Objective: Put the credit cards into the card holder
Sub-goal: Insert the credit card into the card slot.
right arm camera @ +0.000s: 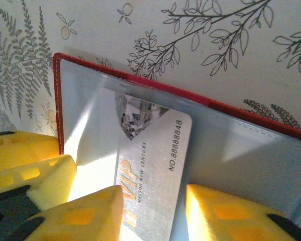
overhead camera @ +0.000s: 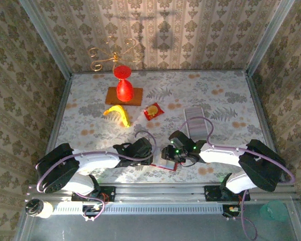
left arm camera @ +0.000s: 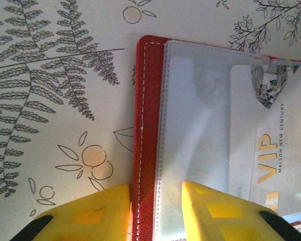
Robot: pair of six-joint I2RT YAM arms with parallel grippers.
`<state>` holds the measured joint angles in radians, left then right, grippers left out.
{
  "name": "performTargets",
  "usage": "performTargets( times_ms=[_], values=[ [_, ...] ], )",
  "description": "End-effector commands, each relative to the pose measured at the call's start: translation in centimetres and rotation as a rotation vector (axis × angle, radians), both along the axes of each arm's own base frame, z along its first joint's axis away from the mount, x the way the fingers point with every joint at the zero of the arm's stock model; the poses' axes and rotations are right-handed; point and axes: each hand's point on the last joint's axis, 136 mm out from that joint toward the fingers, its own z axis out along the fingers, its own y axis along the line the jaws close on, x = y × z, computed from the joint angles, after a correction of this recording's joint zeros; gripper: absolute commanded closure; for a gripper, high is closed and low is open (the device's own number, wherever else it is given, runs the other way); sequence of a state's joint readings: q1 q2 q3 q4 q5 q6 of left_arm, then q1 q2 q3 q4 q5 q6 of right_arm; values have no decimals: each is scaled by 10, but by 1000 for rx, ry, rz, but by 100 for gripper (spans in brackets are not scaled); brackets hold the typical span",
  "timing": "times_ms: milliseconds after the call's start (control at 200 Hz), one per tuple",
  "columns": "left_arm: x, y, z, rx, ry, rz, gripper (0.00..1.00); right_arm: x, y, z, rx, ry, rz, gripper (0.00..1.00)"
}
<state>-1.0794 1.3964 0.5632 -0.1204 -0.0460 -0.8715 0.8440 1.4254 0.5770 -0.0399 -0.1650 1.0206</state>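
From above, the two arms meet at the near middle of the table (overhead camera: 90,125). The red holder (overhead camera: 170,166) lies open and flat under their tips, mostly hidden by them. A pale tray lies just beyond the right arm, apart from the holder. Far left of centre a red vase (overhead camera: 123,85) stands on a brown board (overhead camera: 135,98), with a banana (overhead camera: 118,114) and a red sachet (overhead camera: 153,111) nearer. A gold candlestick (overhead camera: 113,55) is at the far wall.

The wrist views give what the top view hides. The left wrist view shows the left claw (left arm camera: 155,211) narrow, with one finger over the table and the other over the clear sleeve (left arm camera: 200,125). The holder's stitched red edge runs between them; whether they pinch it I cannot tell. A card (left arm camera: 271,165) marked VIP shows through the sleeve.

The right wrist view shows the right claw (right arm camera: 153,213) narrow too, with that card running between its fingers and close to both. The card's far end, with the diamond print, lies under the sleeve; its near end is outside. Whether the fingers clamp the card I cannot tell. A yellow finger of the left claw shows here at the holder's left edge
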Motion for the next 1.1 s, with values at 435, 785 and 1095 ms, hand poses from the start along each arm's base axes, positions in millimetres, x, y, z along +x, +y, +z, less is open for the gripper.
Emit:
performTargets(
  times_ms=[435, 785, 1095],
  values=[
    [-28, -1, -14, 1, 100, -39, 69, 2, 17, 2, -4, -2, 16, 87],
    [-33, -4, -9, -46, 101, -23, 70, 7, 32, 2, 59, 8, 5, 87],
    [-36, -8, -6, -108, 103, -6, 70, 7, 42, 12, 131, 3, 6, 87]
  ],
)
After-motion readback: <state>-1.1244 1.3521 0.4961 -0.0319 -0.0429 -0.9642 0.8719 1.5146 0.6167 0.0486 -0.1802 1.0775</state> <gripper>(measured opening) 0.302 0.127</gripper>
